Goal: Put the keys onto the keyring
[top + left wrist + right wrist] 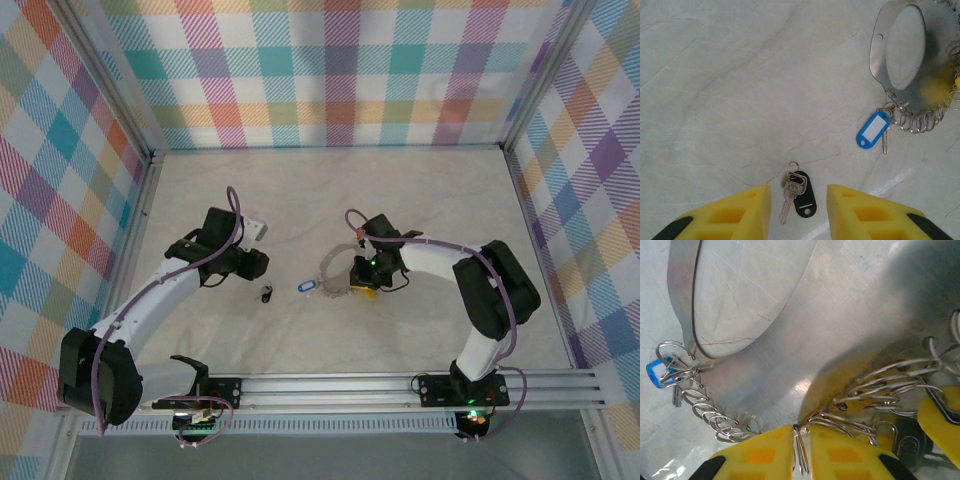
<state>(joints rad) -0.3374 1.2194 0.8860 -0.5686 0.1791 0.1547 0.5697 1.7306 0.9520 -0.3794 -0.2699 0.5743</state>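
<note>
1. Top: the keyring (335, 271) is seen at centre, open table (450, 200) around it.
2. Left wrist: the left gripper (799, 212) is spread at the bottom edge, a black-tagged key (800, 192) between its fingers.
3. Right wrist: the right gripper (801, 452) is clenched on the keyring's links, bottom centre.

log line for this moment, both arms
left gripper: jaws open over loose black-tag key | right gripper: jaws shut on keyring links | blue-tag key: on ring

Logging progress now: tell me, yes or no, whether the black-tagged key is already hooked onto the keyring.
No: the black-tagged key lies loose on the table, apart from the keyring.
</note>
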